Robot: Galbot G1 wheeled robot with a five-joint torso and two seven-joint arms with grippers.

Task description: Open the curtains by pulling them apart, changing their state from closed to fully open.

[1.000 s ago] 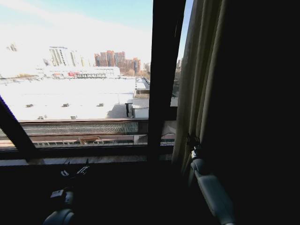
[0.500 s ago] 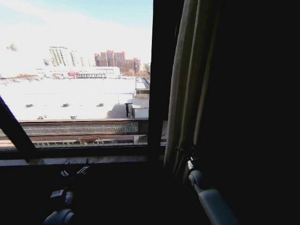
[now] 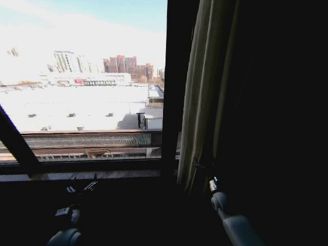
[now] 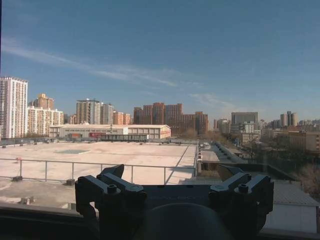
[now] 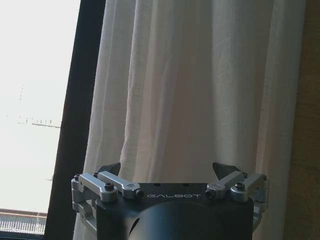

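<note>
The curtains (image 3: 202,92) hang bunched in cream-white pleats at the right of the window, just right of the dark frame bar (image 3: 177,77). My right gripper (image 3: 201,166) is at the lower edge of these folds. In the right wrist view it (image 5: 167,169) is open and faces the pleated curtains (image 5: 200,90), with nothing between its fingers. My left gripper (image 3: 82,185) sits low at the left below the window sill. The left wrist view has it (image 4: 171,172) open and empty, pointing out through the bare glass at the city.
The wide pane on the left is uncovered and bright. A slanted dark frame member (image 3: 13,141) crosses its lower left corner. The sill (image 3: 102,166) runs beneath the pane. Right of the curtains everything is dark wall (image 3: 282,102).
The curtain's edge has swung back to the left, covering the strip of glass right of the frame bar. My right gripper has dropped slightly and drawn back. The left arm is still.
</note>
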